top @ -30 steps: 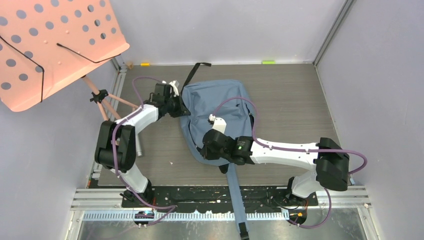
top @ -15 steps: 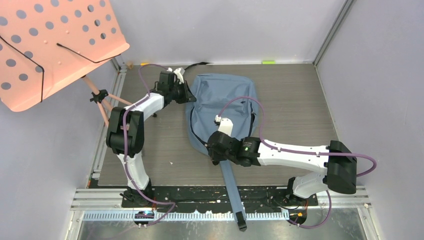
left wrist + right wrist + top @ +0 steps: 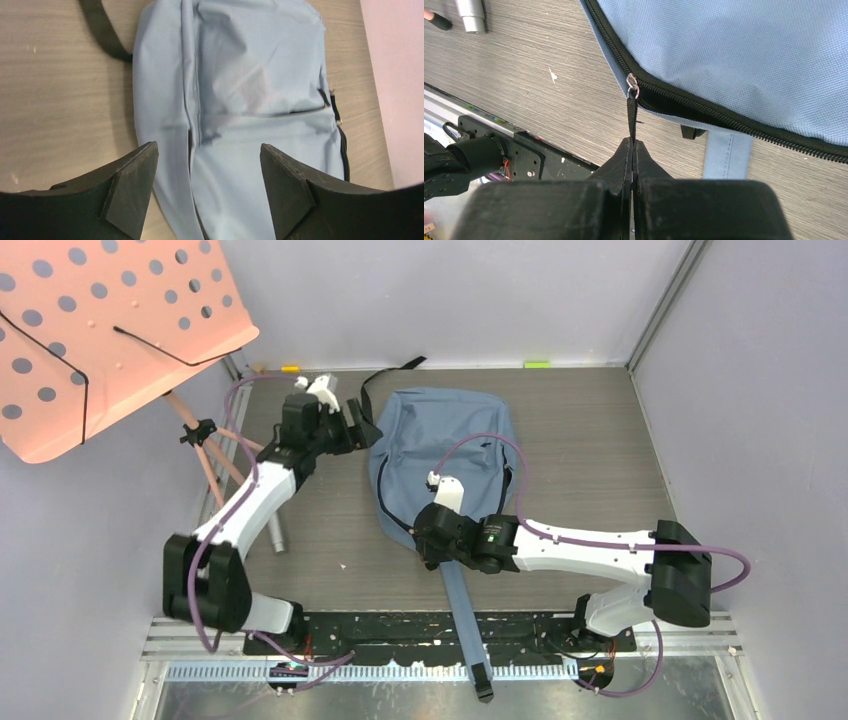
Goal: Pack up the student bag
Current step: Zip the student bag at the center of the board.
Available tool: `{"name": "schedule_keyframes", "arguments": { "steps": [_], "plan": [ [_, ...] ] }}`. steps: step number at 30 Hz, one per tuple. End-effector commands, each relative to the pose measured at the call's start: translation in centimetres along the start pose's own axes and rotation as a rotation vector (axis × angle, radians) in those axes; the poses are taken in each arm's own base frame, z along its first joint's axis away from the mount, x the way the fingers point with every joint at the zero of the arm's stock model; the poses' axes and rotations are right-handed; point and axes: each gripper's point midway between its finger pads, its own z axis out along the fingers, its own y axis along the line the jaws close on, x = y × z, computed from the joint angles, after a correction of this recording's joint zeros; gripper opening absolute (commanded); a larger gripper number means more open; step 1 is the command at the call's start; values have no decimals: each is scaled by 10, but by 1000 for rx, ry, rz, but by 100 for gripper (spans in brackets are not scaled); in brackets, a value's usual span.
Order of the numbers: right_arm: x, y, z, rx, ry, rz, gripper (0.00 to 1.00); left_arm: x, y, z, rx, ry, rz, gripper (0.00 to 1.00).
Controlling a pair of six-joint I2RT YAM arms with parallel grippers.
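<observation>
The student bag [image 3: 445, 445] lies flat on the wooden table, a soft grey-blue backpack with black zippers. My left gripper [image 3: 360, 430] hovers open over its far-left edge; in the left wrist view the bag [image 3: 240, 100] shows between and beyond the spread fingers, and the gripper [image 3: 207, 150] holds nothing. My right gripper [image 3: 424, 538] is at the bag's near-left edge. In the right wrist view it [image 3: 632, 142] is shut on the black zipper pull [image 3: 631, 115], which hangs from the slider [image 3: 631, 85] on the bag [image 3: 744, 50].
A pink perforated music stand [image 3: 100, 330] leans over the far-left corner, its legs [image 3: 215, 450] beside the left arm. A grey metal cylinder [image 3: 277, 532] lies left of the bag. A long blue strap [image 3: 462, 610] runs off the near edge. Walls enclose the table.
The left gripper opened and let go of the bag's far-left edge, then rose. The bag shifted toward the far side and spread flatter. The right gripper stayed shut on the pull.
</observation>
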Motion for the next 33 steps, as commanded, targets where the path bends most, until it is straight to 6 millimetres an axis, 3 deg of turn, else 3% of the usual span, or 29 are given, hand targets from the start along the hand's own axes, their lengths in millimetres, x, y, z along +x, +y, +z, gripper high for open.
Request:
{"name": "schedule_keyframes", "arguments": {
  "steps": [1,8,14,18,27,33],
  "plan": [
    [-7,14,0,-33,-23,-17,1,52,15,-30,-70,72,-116,77],
    [-8,19,4,-40,-21,-28,1,122,-5,-61,-23,169,-253,75],
    [-3,23,9,-49,-5,-28,1,158,-13,-70,13,200,-328,72],
    [-1,24,11,-54,5,-30,1,166,-15,-68,35,198,-366,62],
    [2,22,12,-48,13,-31,1,163,-24,-55,73,214,-372,56],
    [2,21,12,-44,12,-25,1,168,-23,-52,81,216,-381,28]
  ]
}}
